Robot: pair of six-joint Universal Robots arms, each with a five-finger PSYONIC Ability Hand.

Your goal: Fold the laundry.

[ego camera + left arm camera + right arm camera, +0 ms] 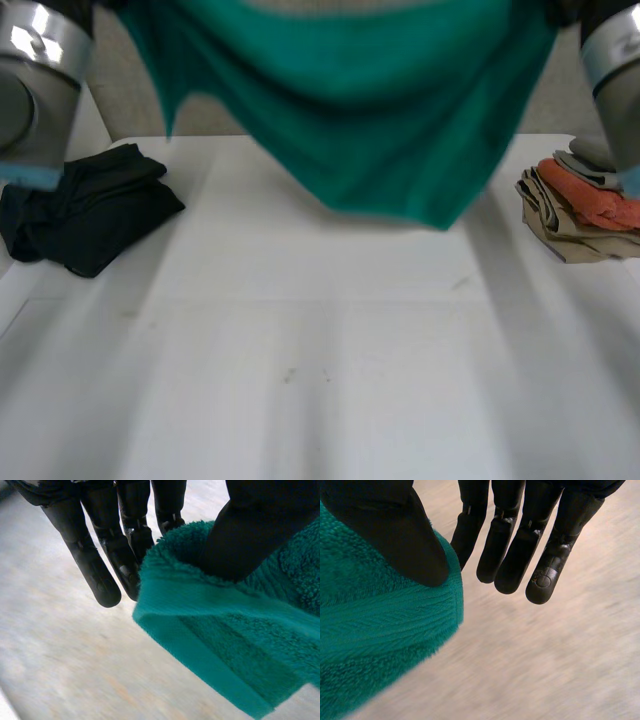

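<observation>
Looks down from between and behind the arms (pixel 40 90) onto the white table (pixel 320 380), at middling range. Peers along left hand (pixel 250 530) and right hand (pixel 385 530), very close. Shares the green towel (pixel 380 120) across all three.

The towel (pixel 380 120) runs off the head view's top edge, so its upper hem is cut off, and its hanging lower edge is smeared. The left arm (pixel 35 80) covers one end of the black clothes (pixel 90 215); the right arm (pixel 615 60) hides part of the folded pile (pixel 580 215). The thumbs of the left hand (pixel 245 535) and right hand (pixel 395 540) each cover the towel corner they pinch, and what lies below them is too blurred to name
</observation>
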